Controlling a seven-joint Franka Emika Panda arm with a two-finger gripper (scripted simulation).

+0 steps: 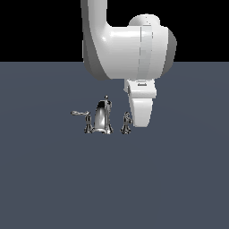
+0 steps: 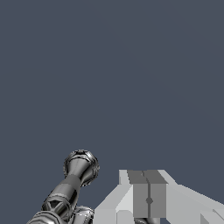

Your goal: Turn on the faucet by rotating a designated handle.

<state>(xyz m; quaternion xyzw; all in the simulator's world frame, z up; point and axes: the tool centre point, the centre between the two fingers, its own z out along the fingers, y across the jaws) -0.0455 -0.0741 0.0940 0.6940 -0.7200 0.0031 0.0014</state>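
The chrome faucet (image 1: pixel 103 117) stands on the grey floor, with its tapered spout in the middle. The handle (image 1: pixel 126 123) is on the exterior view's right of the spout, and only its short base shows clearly. The mirrored lever (image 1: pixel 80 113) points to the exterior view's left. My gripper (image 1: pixel 139 123) hangs just to the exterior view's right of the handle, its fingers hidden behind the white hand. In the wrist view the gripper (image 2: pixel 148 192) has its two finger pads pressed together and holds nothing. A chrome faucet lever (image 2: pixel 74 177) lies beside them, apart from the fingers.
The flat grey floor (image 1: pixel 179 179) spreads all around the faucet. The arm's large white link (image 1: pixel 129 44) hangs above and to the exterior view's right of the faucet.
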